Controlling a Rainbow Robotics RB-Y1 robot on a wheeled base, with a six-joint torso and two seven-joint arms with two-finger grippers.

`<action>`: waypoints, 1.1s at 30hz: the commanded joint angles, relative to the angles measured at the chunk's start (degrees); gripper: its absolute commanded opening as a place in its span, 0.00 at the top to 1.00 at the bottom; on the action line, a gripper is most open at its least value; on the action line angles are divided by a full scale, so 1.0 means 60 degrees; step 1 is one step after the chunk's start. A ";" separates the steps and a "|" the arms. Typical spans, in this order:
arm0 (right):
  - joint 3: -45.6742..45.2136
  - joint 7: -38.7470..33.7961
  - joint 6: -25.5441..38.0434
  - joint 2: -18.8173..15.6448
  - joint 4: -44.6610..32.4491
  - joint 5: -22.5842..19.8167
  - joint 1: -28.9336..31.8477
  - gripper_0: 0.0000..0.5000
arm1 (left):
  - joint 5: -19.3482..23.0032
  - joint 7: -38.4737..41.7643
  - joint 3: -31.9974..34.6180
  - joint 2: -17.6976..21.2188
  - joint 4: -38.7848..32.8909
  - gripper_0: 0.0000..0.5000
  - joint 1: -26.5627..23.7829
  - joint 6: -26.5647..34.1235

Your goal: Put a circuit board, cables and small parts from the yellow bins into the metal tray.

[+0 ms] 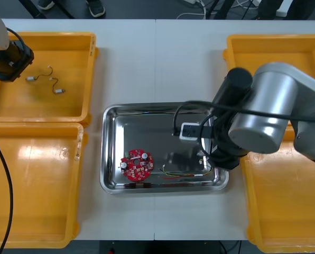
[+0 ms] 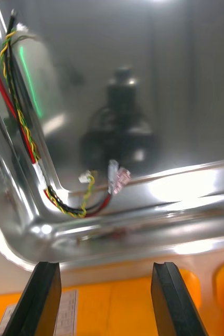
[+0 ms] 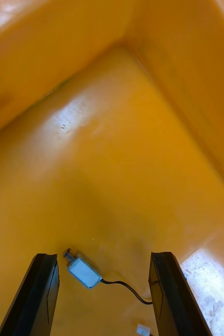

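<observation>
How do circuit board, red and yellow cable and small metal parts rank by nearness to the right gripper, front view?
Right gripper over tray's right end:
1. red and yellow cable, near wall
2. circuit board, tray's left
3. small metal parts, far-left bin

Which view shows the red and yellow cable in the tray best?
The right wrist view: the cable lies close, along the tray's wall and round its corner. In the front view it is a thin line by the near wall, partly under the right arm. The left wrist view faces a bin.
</observation>
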 commanded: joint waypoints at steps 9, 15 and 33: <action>-0.4068 0.0134 0.1575 0.0463 -0.0269 -0.0821 -0.0607 0.00 | -0.0034 0.0387 0.0265 -0.0327 -0.0129 0.00 0.0435 -0.0647; -0.5049 0.0031 0.1575 0.0463 0.0244 -0.0572 -0.0739 0.00 | -0.0034 0.0446 0.0294 -0.0327 -0.0129 0.00 0.0610 -0.0735; -0.7070 -0.0321 0.1575 0.1034 0.3481 0.2079 -0.1881 0.00 | -0.0136 0.0666 0.0294 -0.0532 -0.0129 0.39 0.0874 -0.1043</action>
